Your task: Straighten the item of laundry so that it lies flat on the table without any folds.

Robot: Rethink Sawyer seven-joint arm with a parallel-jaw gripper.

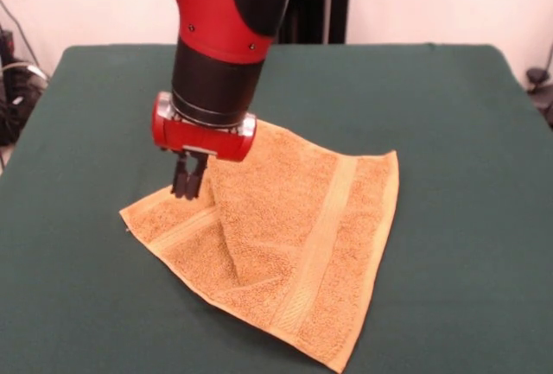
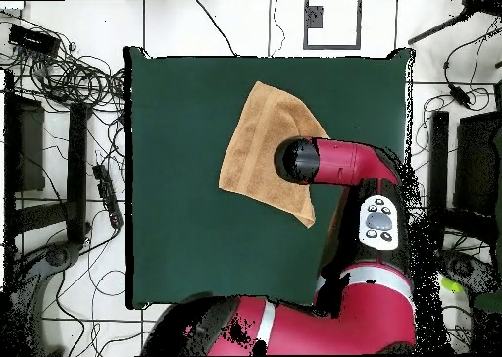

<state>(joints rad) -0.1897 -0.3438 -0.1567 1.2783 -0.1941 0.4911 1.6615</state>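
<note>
1. Small orange-tan terry towel (image 1: 294, 244) lies on the big rectangular dark green felt-like table (image 1: 449, 115), roughly mid-table, turned diamond-wise in front view.
2. Not flat: a flap on the side under the arm is doubled over the rest, fold line running diagonally from near the gripper down toward the towel's near edge.
3. One flat woven band visible as a pale stripe crossing the right part of the towel; a second band shows partly on the small left corner poking out from beneath the folded flap.
4. Red and black robot arm (image 1: 220, 37) comes down from above, wrist pointing down at a slight tilt over the towel's left/far part.
5. Dark gripper (image 1: 188, 186) tips at the towel surface, at the edge of the folded flap; fingers look close together, with no gap seen between them. Can't tell if cloth is pinched between them.
6. Overhead view: towel (image 2: 257, 142) sits in the table's (image 2: 176, 177) upper-middle area, arm's end (image 2: 299, 161) covering one side of it; gripper itself hidden under the arm there.
7. Towel's far-right corner in front view lies flat and unfolded.
</note>
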